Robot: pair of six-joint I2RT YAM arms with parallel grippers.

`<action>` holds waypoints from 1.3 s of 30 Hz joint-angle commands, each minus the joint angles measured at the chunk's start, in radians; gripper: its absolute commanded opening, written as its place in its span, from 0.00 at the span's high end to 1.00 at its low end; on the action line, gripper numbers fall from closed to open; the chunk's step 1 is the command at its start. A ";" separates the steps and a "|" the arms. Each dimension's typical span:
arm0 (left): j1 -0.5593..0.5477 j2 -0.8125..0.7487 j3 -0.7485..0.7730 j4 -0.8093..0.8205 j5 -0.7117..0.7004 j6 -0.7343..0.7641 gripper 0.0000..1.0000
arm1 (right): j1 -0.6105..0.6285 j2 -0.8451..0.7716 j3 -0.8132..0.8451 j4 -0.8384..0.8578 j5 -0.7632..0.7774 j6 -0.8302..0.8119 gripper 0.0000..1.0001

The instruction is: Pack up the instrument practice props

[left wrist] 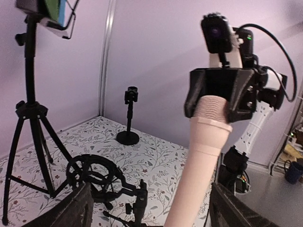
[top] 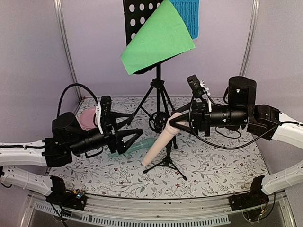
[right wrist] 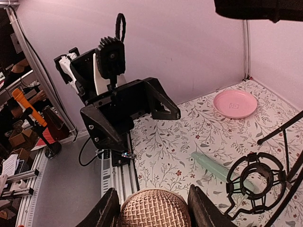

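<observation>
**Top view.** Black perforated music rack [top: 157,86] stood on tripod legs at the rear of the floral table [top: 213,170]. It carried a green sheet [top: 158,40] overlapping a blue sheet [top: 188,14]. Right gripper [top: 179,124] was clamped on the mesh head of the tilted beige microphone [top: 158,144], whose lower end lay beside a small black tripod [top: 166,163]. Left gripper [top: 137,123] had its jaws spread and held nothing, near the mint microphone [top: 139,146] lying flat on the table
</observation>
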 commanded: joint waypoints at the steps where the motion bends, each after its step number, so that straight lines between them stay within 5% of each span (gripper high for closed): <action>1: -0.080 -0.005 -0.011 -0.064 0.187 0.184 0.15 | 0.007 0.027 -0.039 0.098 -0.203 -0.008 0.52; 6: -0.094 0.032 -0.015 -0.043 0.358 0.180 0.18 | 0.008 0.030 -0.074 0.145 -0.265 -0.017 0.52; 11: -0.115 0.121 0.028 -0.057 0.352 0.151 0.21 | 0.008 0.023 -0.102 0.175 -0.303 -0.027 0.51; 20: -0.156 0.300 0.120 0.056 0.463 0.108 0.42 | 0.007 0.006 -0.135 0.195 -0.333 -0.031 0.51; 39: -0.164 0.332 0.139 0.077 0.334 0.022 0.76 | 0.008 -0.032 -0.173 0.222 -0.368 -0.036 0.50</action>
